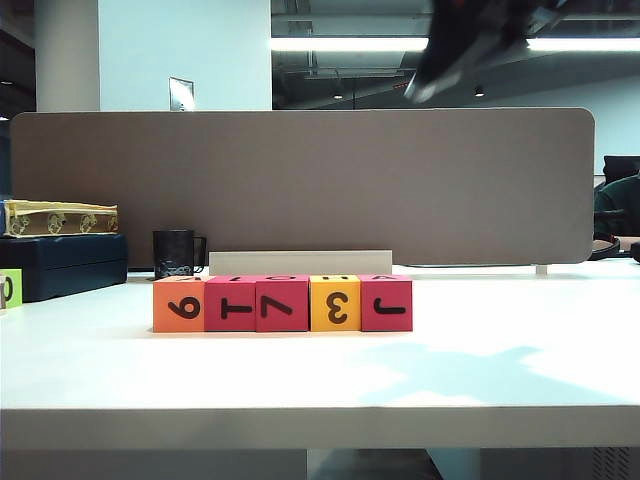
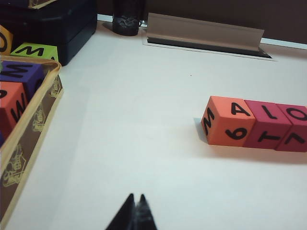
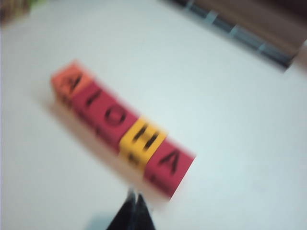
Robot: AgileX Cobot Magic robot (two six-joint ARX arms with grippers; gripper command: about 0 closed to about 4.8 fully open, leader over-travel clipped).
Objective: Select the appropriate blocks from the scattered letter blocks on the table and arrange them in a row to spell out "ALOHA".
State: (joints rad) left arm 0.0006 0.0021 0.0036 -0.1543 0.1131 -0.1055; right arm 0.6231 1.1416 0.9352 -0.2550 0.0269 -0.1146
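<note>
In the exterior view we see the five blocks (image 1: pixel 282 303) standing in one touching row on the white table (image 1: pixel 320 380), toward its back, in front of a pale strip at the foot of the grey-brown divider panel (image 1: pixel 300 185). From left to right they run orange, two crimson-pink, yellow, crimson-pink, and their front faces show 6, T, 7, 3 and J. A black mug (image 1: pixel 176 252) stands behind the row's left end, and a lime-green cube (image 1: pixel 10 288) sits at the far left edge. High above, a dark blurred arm crosses the top of the picture — we take it for the right arm.

In the left wrist view the left gripper (image 2: pixel 135 197) hangs over bare table with its fingers pressed together, holding nothing. The orange block lies well apart from it, its top face reading A.

In the right wrist view — blurred — the right gripper (image 3: pixel 134 195) is likewise closed and empty, above the row, whose top faces spell ALOHA.
</note>
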